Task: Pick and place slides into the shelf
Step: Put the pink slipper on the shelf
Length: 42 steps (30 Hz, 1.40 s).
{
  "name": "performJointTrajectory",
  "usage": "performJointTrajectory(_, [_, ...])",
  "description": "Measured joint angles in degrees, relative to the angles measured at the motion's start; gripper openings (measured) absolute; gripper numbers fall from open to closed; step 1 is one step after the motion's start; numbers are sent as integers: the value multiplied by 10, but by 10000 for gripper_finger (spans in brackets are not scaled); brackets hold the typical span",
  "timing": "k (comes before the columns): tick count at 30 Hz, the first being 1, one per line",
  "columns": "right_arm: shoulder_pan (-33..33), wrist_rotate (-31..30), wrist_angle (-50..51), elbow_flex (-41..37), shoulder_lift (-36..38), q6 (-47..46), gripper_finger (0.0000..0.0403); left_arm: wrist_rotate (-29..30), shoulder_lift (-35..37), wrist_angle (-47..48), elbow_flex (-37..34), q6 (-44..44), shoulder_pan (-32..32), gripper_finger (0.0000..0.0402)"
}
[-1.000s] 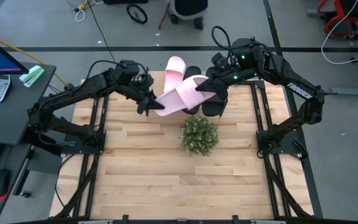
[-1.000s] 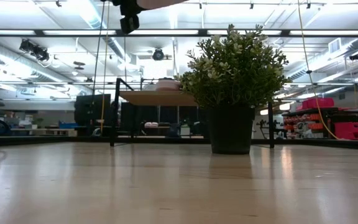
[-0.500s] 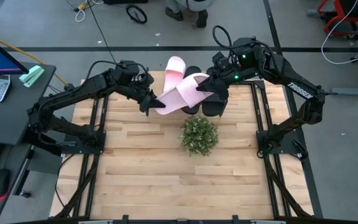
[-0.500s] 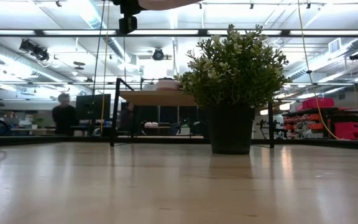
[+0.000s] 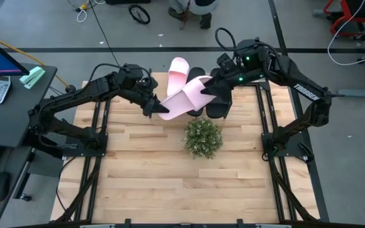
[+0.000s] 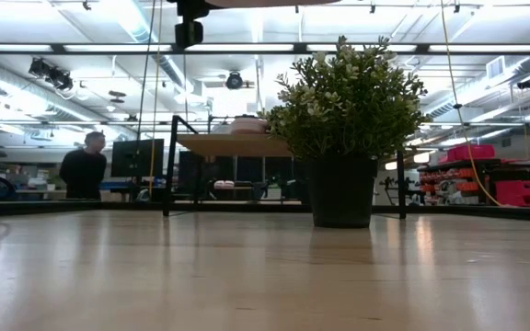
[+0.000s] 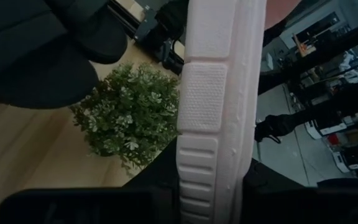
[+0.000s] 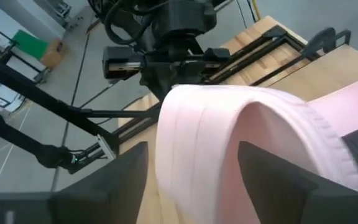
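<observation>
Your left gripper [image 5: 155,107] has the heel end of a pale pink slide [image 5: 185,98] pinched, fingers clamped on the sole edge, and your right gripper [image 5: 215,88] is opening around the broad strap at the other end, so the sandal hangs in the air between the two arms, above the back of the table [image 5: 138,164]. From the left wrist you see the ribbed, textured sole [image 7: 215,106] running straight up out of the grip, with the potted plant [image 7: 126,121] down below it. From the right wrist the strap [image 8: 229,149] arches between the fingers.

The shelf [image 6: 233,144] sits at the far edge; its light wood top already carries the other pink slide [image 5: 178,68], and the black pair [image 5: 213,106] lies just beside it, partly under your right arm.

Expect this thing to be light, soft foam: it will likely flex rather than slip. The sole's ribbing should give decent friction. Your best hold is probably the strap, which lets one gripper carry it level. Mind the plant in front of the shelf, and mind that letting go at one end could make the sandal swing
</observation>
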<state>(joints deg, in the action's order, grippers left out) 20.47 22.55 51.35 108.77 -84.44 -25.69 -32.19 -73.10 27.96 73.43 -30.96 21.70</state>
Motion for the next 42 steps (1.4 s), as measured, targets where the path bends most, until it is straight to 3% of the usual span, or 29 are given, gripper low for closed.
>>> performJointTrajectory(6, [0, -20, 32, 0, 2, 0, 265, 11, 2, 34, 0, 1, 8, 76])
performJointTrajectory(13, [7, -73, 70, 0, 10, 3, 257, 95, 19, 94, 0, -43, 39, 76])
performJointTrajectory(21, [9, -133, 94, 0, 27, 36, 250, 175, 25, 92, 0, -218, 94, 76])
performJointTrajectory(28, [7, -176, 97, 0, 34, 56, 249, 306, 23, 87, 0, -365, 97, 76])
performJointTrajectory(36, [7, -181, 98, 0, 34, 80, 248, 411, -9, 117, 0, -368, 81, 76])
performJointTrajectory(42, [7, -181, 99, 0, 34, 93, 248, 447, -65, 112, 0, -373, 58, 76])
